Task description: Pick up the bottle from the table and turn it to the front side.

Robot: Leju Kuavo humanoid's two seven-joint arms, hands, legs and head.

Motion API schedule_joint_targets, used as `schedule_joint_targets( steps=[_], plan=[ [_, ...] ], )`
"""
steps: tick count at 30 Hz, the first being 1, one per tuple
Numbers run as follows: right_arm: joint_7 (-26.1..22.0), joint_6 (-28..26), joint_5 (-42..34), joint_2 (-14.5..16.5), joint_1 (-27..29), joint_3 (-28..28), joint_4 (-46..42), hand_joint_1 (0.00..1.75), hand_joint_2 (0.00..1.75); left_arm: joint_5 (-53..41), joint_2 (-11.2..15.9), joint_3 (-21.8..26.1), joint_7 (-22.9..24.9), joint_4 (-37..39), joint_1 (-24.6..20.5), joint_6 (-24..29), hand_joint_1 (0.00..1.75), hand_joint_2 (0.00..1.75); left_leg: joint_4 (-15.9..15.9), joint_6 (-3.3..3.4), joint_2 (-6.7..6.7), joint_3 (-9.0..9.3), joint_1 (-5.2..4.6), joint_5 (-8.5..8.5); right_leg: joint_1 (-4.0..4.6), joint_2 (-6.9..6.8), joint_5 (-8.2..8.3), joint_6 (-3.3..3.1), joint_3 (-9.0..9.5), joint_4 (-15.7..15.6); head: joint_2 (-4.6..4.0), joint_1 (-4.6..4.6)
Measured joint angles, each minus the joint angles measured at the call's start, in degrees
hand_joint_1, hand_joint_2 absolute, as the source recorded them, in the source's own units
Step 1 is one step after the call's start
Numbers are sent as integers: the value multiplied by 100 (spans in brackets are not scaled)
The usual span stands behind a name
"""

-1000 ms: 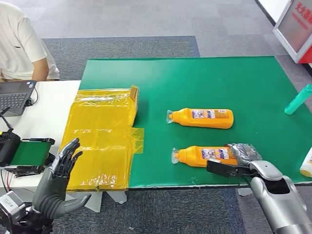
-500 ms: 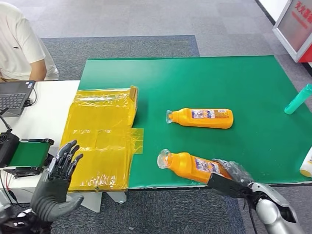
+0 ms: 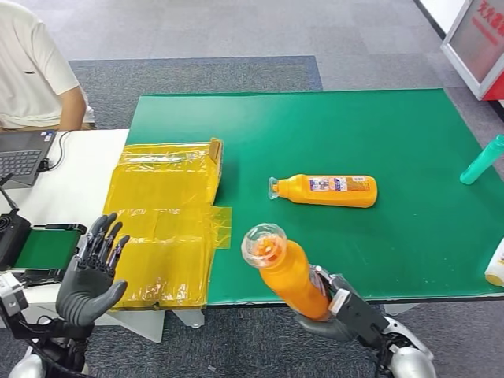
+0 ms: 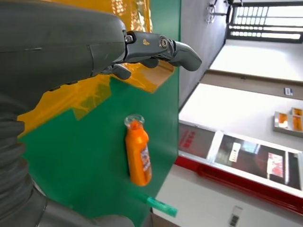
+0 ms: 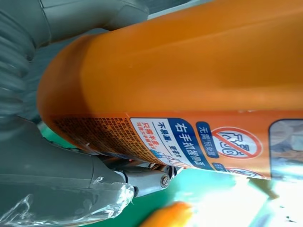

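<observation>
Here, the right hand (image 3: 342, 313) is sitting low at the near edge of the head view, with its wrist cut off by the frame. It is gripping the base end of an orange plastic bottle with a clear cap (image 3: 285, 269), fingers wrapped round the body and largely hidden behind it. The held bottle is tilting up off the green mat-covered table (image 3: 380, 134), cap pointing up and to the left, over the table's near edge. In the right wrist view the bottle's printed label (image 5: 185, 142) is facing the camera; the small print is too blurred to read, and the thumb (image 5: 89, 19) and fingers (image 5: 143, 182) are pressing the bottle from both sides.

A second orange bottle (image 3: 325, 190) is lying flat on its side farther out on the table, cap to the left, well apart from the held one. A teal bottle (image 3: 483, 160) is lying at the right edge, partly cut off, and a white-and-yellow container (image 3: 495, 266) is showing as a sliver at the near right. Open green surface is lying to the far side and right of the lying bottle.

A yellow plastic-wrapped flat package (image 3: 166, 224) is overhanging the table's left edge. The left hand (image 3: 92, 272) is held upright near it at the near left, fingers pointing up and apart, holding nothing. A person in a white shirt (image 3: 32, 71) is sitting at the far left by a laptop (image 3: 24, 153), both partly cut off.
</observation>
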Motion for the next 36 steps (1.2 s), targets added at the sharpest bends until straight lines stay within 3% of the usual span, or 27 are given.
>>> schedule_joint_targets(
  steps=[6,13,24,36],
  plan=[
    [4,-107,63,583,-188,168,-105,175,175,208,-78,-397,177,399,-208,-3,0,175,0,-1,0,-2,1,3,1,1,0,-1,-3,1,0,1],
    [184,-292,357,1005,-376,211,-93,175,175,119,30,-1225,173,714,-353,-17,0,175,0,-1,0,-12,0,2,0,0,0,0,-12,1,0,1],
    [329,-441,860,1171,-583,360,-3,175,175,-625,348,-2076,7,851,-757,53,0,175,0,-3,0,-15,1,5,2,0,1,-1,-15,2,0,1],
    [188,-518,1156,1199,-501,610,94,175,175,-2114,656,-2329,-199,621,-1501,311,0,175,0,-4,0,-16,1,8,2,0,1,-2,-17,4,0,0]
  ],
)
